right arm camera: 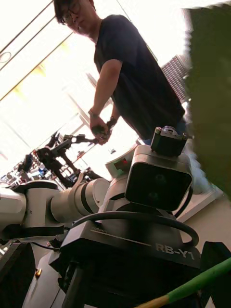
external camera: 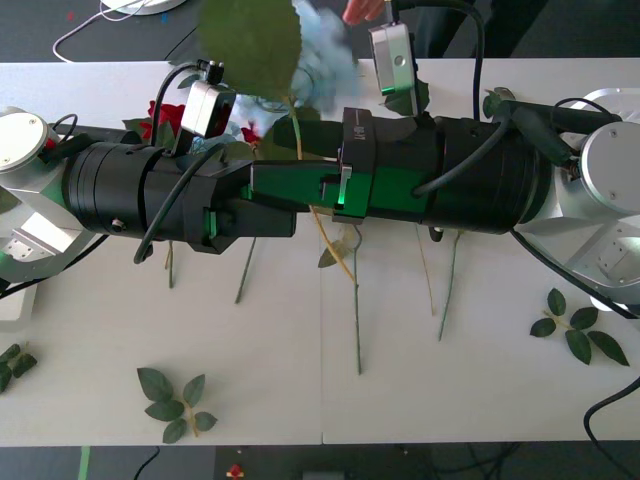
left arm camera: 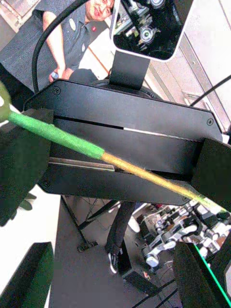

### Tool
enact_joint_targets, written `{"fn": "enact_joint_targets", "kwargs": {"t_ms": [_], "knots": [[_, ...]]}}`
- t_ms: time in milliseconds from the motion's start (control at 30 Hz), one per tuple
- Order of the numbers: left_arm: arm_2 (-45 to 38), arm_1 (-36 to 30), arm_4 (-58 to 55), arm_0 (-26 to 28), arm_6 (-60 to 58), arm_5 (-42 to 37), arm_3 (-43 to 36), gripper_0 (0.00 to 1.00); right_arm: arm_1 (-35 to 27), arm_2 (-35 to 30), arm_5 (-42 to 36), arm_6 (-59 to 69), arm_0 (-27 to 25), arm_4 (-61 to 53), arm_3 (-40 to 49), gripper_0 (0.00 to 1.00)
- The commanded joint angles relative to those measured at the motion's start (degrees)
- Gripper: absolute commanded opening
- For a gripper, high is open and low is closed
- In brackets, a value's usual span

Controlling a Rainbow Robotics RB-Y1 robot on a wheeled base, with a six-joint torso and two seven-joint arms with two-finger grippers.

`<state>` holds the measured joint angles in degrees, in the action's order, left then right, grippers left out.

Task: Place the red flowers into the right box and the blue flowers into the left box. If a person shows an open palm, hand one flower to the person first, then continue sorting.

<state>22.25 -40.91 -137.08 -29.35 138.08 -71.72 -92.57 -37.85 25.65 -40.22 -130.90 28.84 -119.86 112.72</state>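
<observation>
Blue flower [external camera: 325, 55] stem sits betw. grippers: left gripper [left arm camera: 113, 274] spread, right gripper [external camera: 300, 188] wide open, not pinching it.

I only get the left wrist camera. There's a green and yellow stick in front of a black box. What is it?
Observer: That stick is the stem of a blue flower. Its bloom stands above where the left tool and right tool meet at mid-table.
Operator: Where are the red ones?
Observer: The red flowers lie at the table's far side, partly hidden by the left arm.
Operator: Anything else down there?
Observer: A leaf sprig lies near the table's front edge.
</observation>
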Motion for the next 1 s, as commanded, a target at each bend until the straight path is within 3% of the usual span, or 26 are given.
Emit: {"fn": "enact_joint_targets", "kwargs": {"t_ms": [33, 333, 367, 400, 433, 1000], "knots": [[0.34, -1.36, -1.08, -2.65, 0.17, 0.53, -0.5, 0.7, 1.37, 0.27, 0.58, -2.08, 2.1, -1.25, 1.01, 1.0], [0.25, -1.71, -1.34, -2.65, 0.26, 0.53, -0.06, 0.7, 1.02, 0.36, 0.58, -2.95, 2.1, -4.24, 1.01, 1.0], [0.34, -1.71, -1.34, -2.65, 0.26, 0.53, -0.06, 0.7, 1.02, 0.27, 0.58, -2.95, 2.1, -4.77, 1.01, 0.79], [0.25, -1.8, -1.34, -2.74, 0.26, 0.53, -0.06, 0.7, 0.76, 0.27, 0.58, -2.78, 2.19, -5.65, 1.09, 0.25], [0.34, -1.8, -1.43, -2.65, 0.26, 0.53, 0.02, 0.71, 0.67, 0.36, 0.58, -2.69, 2.1, -6.26, 1.09, 0.0], [0.34, -2.42, -2.05, -2.65, 0.34, 0.62, 0.11, 0.7, -0.91, -0.87, 2.07, -3.22, 2.01, -9.43, 1.09, 0.0]]}}
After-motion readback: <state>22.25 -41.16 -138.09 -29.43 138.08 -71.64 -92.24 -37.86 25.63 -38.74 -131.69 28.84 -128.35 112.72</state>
